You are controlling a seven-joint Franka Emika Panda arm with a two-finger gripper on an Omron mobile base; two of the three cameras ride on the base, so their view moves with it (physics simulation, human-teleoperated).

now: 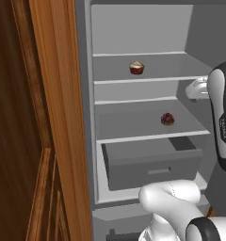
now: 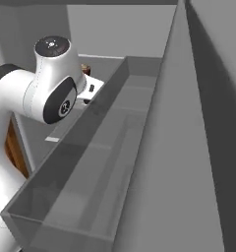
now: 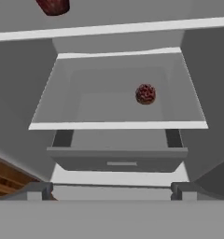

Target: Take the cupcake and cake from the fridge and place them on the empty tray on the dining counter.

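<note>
Spread wide, the gripper (image 3: 112,189) holds nothing, its two small dark fingertips (image 3: 37,190) standing apart before the open fridge (image 1: 89,117), a smooth pale grey box with thin flat shelves. Just ahead of it sits the boxy grey drawer (image 3: 117,156). Further in, a small round dark red cake (image 3: 145,94) rests on the shelf above the drawer, and the cupcake (image 1: 137,68), red-wrapped with a cream top, stands one shelf higher.

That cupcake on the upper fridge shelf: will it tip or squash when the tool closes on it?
The cupcake looks very small, so probably light and easy to knock over with a nudge. Its pale top looks soft and would likely smear; gripping the dark red wrapper seems safer. It stands upright on a flat shelf, so it shouldn't roll unless toppled. The tool is open.
</note>
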